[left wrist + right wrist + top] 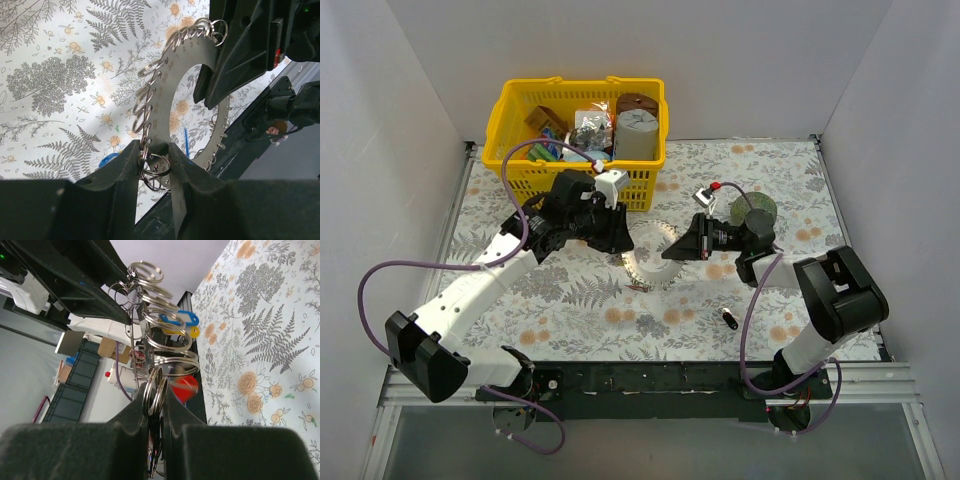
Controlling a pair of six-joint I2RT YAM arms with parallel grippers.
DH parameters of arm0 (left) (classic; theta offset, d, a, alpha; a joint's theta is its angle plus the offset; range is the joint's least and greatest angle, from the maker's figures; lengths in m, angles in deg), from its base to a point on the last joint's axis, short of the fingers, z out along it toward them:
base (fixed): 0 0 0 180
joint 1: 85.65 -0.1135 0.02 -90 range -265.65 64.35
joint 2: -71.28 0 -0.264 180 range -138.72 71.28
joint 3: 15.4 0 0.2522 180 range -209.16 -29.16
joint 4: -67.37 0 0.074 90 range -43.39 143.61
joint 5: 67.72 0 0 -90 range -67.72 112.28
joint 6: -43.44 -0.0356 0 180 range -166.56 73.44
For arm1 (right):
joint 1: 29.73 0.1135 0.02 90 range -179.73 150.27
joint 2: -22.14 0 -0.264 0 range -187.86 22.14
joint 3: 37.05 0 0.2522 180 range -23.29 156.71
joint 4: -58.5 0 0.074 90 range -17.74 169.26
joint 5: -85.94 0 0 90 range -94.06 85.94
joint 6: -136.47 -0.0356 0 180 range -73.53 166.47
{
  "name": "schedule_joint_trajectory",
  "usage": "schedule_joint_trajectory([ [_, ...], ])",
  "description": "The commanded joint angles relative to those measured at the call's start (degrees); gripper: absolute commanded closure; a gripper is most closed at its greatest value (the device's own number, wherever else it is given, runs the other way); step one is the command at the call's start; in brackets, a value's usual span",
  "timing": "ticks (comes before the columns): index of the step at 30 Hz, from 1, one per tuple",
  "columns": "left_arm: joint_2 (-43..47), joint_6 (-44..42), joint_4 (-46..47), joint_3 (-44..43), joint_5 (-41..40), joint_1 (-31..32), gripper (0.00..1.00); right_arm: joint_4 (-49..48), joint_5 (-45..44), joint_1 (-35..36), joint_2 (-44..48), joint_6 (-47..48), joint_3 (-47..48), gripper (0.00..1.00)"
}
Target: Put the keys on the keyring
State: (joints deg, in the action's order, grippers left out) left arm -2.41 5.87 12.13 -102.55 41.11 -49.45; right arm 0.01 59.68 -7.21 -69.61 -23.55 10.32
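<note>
The keyring [646, 260] lies roughly flat above the middle of the flowered table [570, 300], held up between the two arms. The left gripper [155, 150] is clamped on its left rim, fingers pressed against the flat metal with a few small wire loops [199, 29] bunched between them. The right gripper [156, 395] meets the ring from the opposite side, its fingers drawn together on the edge with a wire loop pinched between them. More loops line the rim, and beside them show a blue key [177, 319], a yellow key [194, 332] and, blurred, a red key [185, 387]. A yellow basket [520, 110] full of odds and ends sits behind the left gripper.
</note>
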Motion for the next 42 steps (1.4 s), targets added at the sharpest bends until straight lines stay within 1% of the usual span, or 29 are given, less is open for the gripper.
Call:
schedule_joint_trajectory([
  [1,4.3,1.2,3.9,0.4,-1.6,0.5,0.70,-22.7,1.1,-0.4,-0.1,-5.6,-0.6,0.99],
  [2,4.4,1.1,3.7,0.4,-3.1,0.5,0.61,-18.8,1.1,-0.5,1.9,-3.4,-0.5,0.99],
  [3,4.6,1.6,3.6,0.3,-4.6,0.5,0.40,-14.7,0.8,-0.8,3.2,0.0,-0.4,0.99],
  [4,4.7,2.1,3.6,0.1,-5.9,0.6,0.32,-1.5,0.4,-1.0,4.9,8.1,0.6,0.99],
  [6,5.0,2.9,3.3,-0.5,-9.3,0.6,0.18,14.4,-2.9,-1.0,10.5,20.0,2.7,0.99],
  [7,5.3,3.4,3.3,-0.7,-10.7,0.5,0.08,33.7,-4.8,-1.1,12.3,32.6,6.3,0.99],
  [8,5.5,3.9,3.2,-1.0,-12.2,0.5,0.02,39.8,-8.7,-1.1,14.7,36.8,7.9,0.99],
  [10,5.6,4.8,3.2,-1.8,-16.1,0.5,0.02,50.2,-13.3,-1.0,16.2,43.0,10.7,0.99],
  [11,5.5,5.2,2.7,-2.2,-17.6,0.5,0.02,58.3,-16.9,-1.2,16.9,47.8,13.3,0.99],
  [13,5.5,5.9,2.5,-3.2,-21.1,0.5,0.02,65.6,-21.5,-1.0,17.1,52.0,16.0,0.99],
  [14,5.8,6.3,2.8,-3.3,-22.0,0.6,0.02,70.8,-25.7,-1.1,17.5,54.7,17.9,0.99],
  [16,6.5,7.1,3.4,-3.5,-24.7,0.5,0.02,75.9,-31.0,-0.7,17.8,57.1,19.1,0.99],
  [18,7.2,7.6,4.1,-3.6,-25.9,0.4,0.02,80.6,-39.1,0.3,18.9,59.5,20.1,0.99],
  [19,7.3,7.8,4.3,-3.9,-25.5,0.4,0.02,81.6,-41.5,0.8,19.1,60.4,20.3,0.99],
  [20,7.2,7.8,4.4,-4.3,-24.9,0.4,0.02,82.8,-47.2,1.5,19.7,61.0,20.6,0.99],
  [22,6.0,8.5,4.0,-4.9,-24.1,0.4,0.02,85.8,-52.5,4.4,19.8,62.5,21.5,0.99],
  [23,5.8,8.8,3.9,-5.3,-23.5,0.4,0.02,87.0,-58.3,5.8,19.7,62.5,21.9,0.99],
  [25,5.3,9.1,4.1,-5.5,-23.0,0.3,0.02,88.8,-65.2,10.6,19.4,62.7,22.6,0.99],
  [26,5.1,9.3,4.3,-5.4,-22.9,0.4,0.02,89.3,-73.2,12.6,18.7,62.7,23.0,0.99],
  [27,5.1,9.5,4.4,-5.4,-22.7,0.1,0.02,89.8,-77.4,17.1,18.3,62.9,23.3,0.99],
  [28,4.9,9.6,4.4,-5.3,-22.4,0.1,0.02,91.2,-82.0,19.4,17.7,63.0,24.2,0.99],
  [29,4.9,9.7,4.3,-5.3,-22.3,0.0,0.02,91.8,-90.3,23.3,16.3,63.0,24.7,0.99],
  [31,4.8,10.1,4.4,-5.2,-22.0,-0.2,0.02,93.9,-97.5,26.4,14.1,62.2,25.9,0.99],
  [32,4.9,10.2,4.4,-5.1,-22.0,-0.2,0.02,94.3,-104.5,29.4,13.4,62.0,26.0,0.99],
  [34,4.9,10.7,4.2,-4.8,-22.0,-0.3,0.02,94.6,-111.2,32.0,12.3,62.1,25.9,0.99],
  [35,4.9,10.8,4.0,-4.8,-22.1,-0.4,0.02,94.7,-116.4,34.0,10.7,62.5,25.6,0.99],
  [37,4.9,11.3,3.9,-4.8,-22.5,-0.6,0.02,96.0,-121.0,35.7,8.6,61.9,25.7,0.99],
  [41,5.1,12.0,4.0,-5.0,-22.6,-1.0,0.02,104.7,-134.0,39.4,-1.7,54.0,27.3,0.99],
  [42,5.0,12.0,4.1,-5.0,-22.3,-1.2,0.02,112.3,-135.7,39.8,-4.0,46.8,29.3,0.99],
])
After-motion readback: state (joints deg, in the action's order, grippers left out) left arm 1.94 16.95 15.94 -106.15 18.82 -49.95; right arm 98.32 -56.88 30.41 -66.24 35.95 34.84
